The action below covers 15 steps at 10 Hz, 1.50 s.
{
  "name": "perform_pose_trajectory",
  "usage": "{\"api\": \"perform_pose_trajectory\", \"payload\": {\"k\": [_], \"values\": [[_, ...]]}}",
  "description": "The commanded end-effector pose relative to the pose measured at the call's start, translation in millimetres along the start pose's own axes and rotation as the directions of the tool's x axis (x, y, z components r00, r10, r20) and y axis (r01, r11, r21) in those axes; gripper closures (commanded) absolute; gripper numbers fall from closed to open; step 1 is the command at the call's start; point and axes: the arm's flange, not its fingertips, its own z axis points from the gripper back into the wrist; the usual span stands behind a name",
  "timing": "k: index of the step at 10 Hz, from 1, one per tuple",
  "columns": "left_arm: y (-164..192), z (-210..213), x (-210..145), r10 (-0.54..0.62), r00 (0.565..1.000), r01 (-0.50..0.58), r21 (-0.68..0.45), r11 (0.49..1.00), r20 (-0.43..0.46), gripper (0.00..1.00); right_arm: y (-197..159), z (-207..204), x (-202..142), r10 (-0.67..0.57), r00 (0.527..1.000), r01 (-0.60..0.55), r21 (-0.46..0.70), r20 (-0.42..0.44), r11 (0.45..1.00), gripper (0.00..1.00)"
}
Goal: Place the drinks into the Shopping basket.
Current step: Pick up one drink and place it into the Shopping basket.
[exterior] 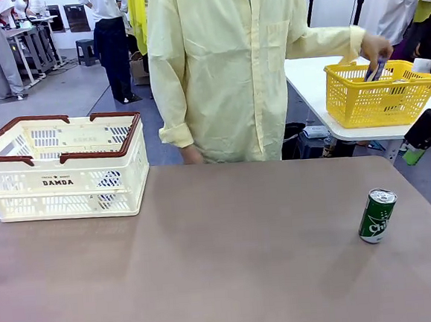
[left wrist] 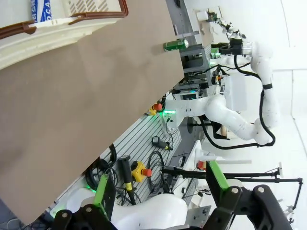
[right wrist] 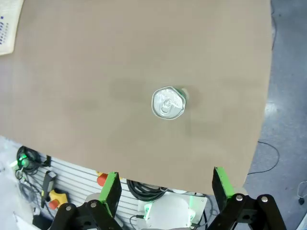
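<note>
While upright, green can (right wrist: 168, 102) below R claw (right wrist: 166, 181)

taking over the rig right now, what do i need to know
Left gripper: open, empty.
Right gripper: open, empty, above the green can.
Green can: upright on the table, right side, apart from the Shopping basket at the left.
Done: a blue can seems to lie inside the basket.
Left: green can into the basket.
</note>
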Motion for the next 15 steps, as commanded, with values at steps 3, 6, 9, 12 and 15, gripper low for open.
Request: {"api": "perform_pose_trajectory", "payload": {"k": [3, 6, 9, 12, 15], "values": [[-2.3, 1.2, -1.1, 0.007, 1.0, -0.007, -0.007, 1.0, 0.004, 0.0, -1.4, -20.4, 8.4, -0.028, 0.996, 0.033, -0.066, 0.079, 0.997, 0.0], [-2.3, 1.2, -1.1, 0.007, 1.0, -0.007, -0.007, 1.0, 0.004, 0.0, -8.0, -62.0, 13.6, -0.118, 0.99, 0.127, -0.14, 0.073, 0.982, 0.0], [-2.3, 1.2, -1.1, 0.007, 1.0, -0.007, -0.007, 1.0, 0.004, 0.0, -1.2, -100.9, 21.3, -0.156, 0.984, 0.164, -0.111, 0.081, 0.98, 0.0], [-2.3, 1.2, -1.1, 0.007, 1.0, -0.007, -0.007, 1.0, 0.004, 0.0, 13.0, -136.8, 27.9, -0.156, 0.987, 0.159, -0.147, 0.034, 0.976, 0.0], [-2.3, 1.2, -1.1, 0.007, 1.0, -0.007, -0.007, 1.0, 0.004, 0.0, 21.8, -166.4, 30.0, -0.171, 0.985, 0.166, -0.197, -0.006, 0.966, 0.0]]}}
